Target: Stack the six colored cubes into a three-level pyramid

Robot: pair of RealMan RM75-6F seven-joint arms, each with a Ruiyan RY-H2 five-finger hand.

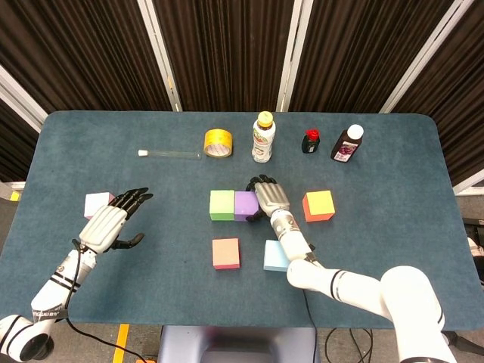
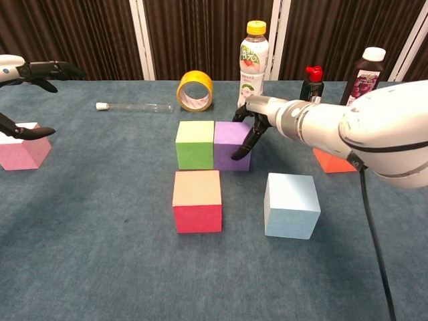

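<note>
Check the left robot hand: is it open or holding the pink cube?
Open. The left robot hand hovers with fingers spread apart, holding nothing; the pink cube sits on the table beside it.

Head cam: high, looks down on whole table (image 1: pixel 76 136). Chest cam: low, near, faces forward; both share cubes.

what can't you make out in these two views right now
- Orange cube: in the chest view the right arm covers most of it.
- Right hand: whether it grips the purple cube or only touches its side; its palm is hidden in both views.
- Pink cube: cut by the chest view's left edge.
- Bottle labels: too small.
</note>
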